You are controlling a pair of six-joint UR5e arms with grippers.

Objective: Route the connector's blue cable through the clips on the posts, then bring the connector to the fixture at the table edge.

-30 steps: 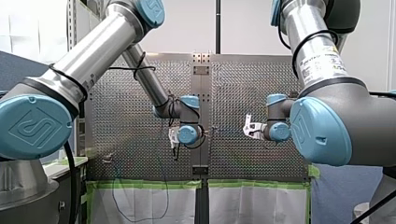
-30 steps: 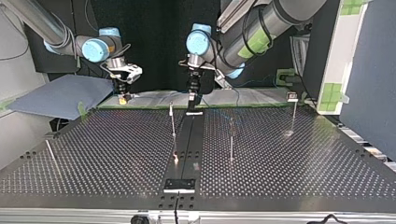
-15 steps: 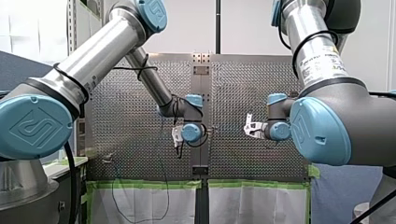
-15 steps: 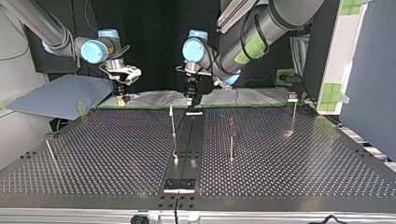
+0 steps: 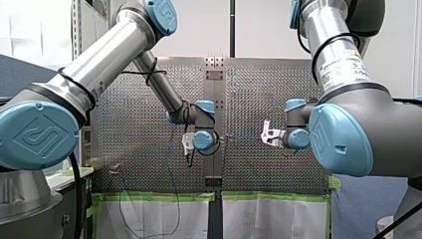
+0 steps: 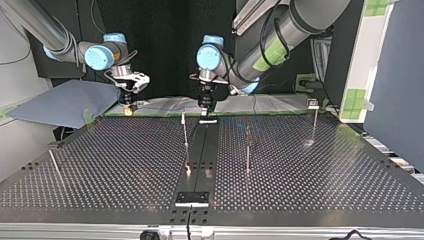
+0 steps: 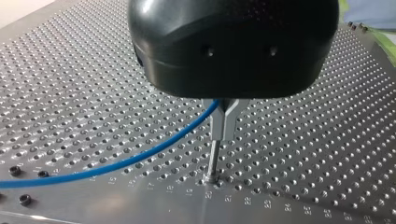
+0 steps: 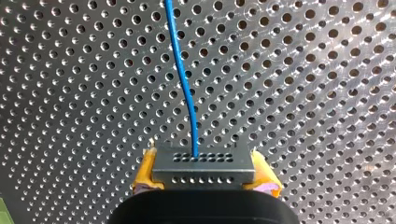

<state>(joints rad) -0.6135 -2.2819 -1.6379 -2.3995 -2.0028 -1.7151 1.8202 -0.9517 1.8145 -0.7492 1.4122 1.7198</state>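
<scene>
My right gripper (image 8: pixel 204 177) is shut on a grey multi-hole connector (image 8: pixel 203 161), clamped between its yellow pads. A thin blue cable (image 8: pixel 184 84) leaves the connector's face and runs ahead over the perforated table. My left gripper (image 7: pixel 223 133), black with metal fingers, is shut on the blue cable (image 7: pixel 140 156) just above a thin post (image 7: pixel 214 161). In the top view my right gripper (image 6: pixel 129 106) hangs at the far left edge, and my left gripper (image 6: pixel 204 107) is at the far middle, behind a post (image 6: pixel 185 130). In the front view a loop of cable (image 5: pixel 174 199) hangs below the table edge.
Two more upright posts (image 6: pixel 247 147) (image 6: pixel 314 122) stand at the top view's middle and right; a leaning rod (image 6: pixel 54 162) is at its left. A dark centre strip (image 6: pixel 200 150) ends in a black plate (image 6: pixel 191 198) at the near edge. A blue sheet (image 6: pixel 65 102) lies beyond the far left corner.
My left gripper has shifted a little toward the table's middle strip with the cable in it. My right gripper has edged slightly leftward in the top view, still holding the connector.
</scene>
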